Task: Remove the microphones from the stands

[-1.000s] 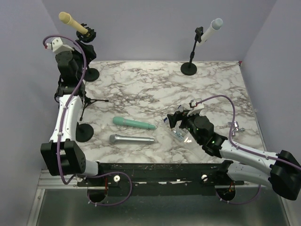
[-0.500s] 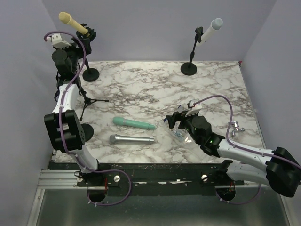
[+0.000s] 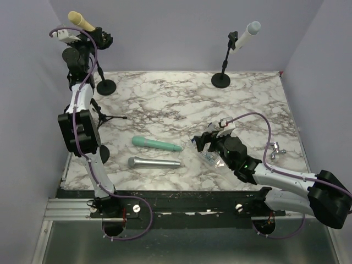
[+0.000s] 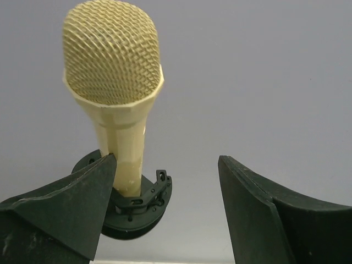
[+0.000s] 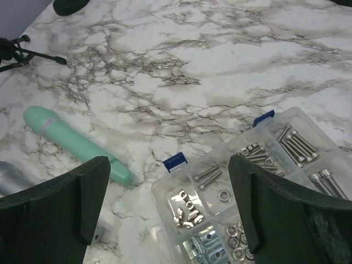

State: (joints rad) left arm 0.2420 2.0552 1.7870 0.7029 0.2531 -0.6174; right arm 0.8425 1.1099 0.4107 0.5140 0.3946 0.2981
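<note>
Cream-coloured, the microphone is sitting tilted in its stand clip above the far left corner of the bench. The left gripper is hovering at it with jaws apart, one finger just beside the handle, probably lining up to straddle it. Toward the near edge, a teal microphone and a silver microphone are lying flat. The right gripper is hanging wide open over a clear screw box, seemingly parked aside. A white microphone is standing clipped at the far edge.

The left arm and right arm have white links, black joints and looping purple cables; the left hand and right hand have broad black wedge fingers.
</note>
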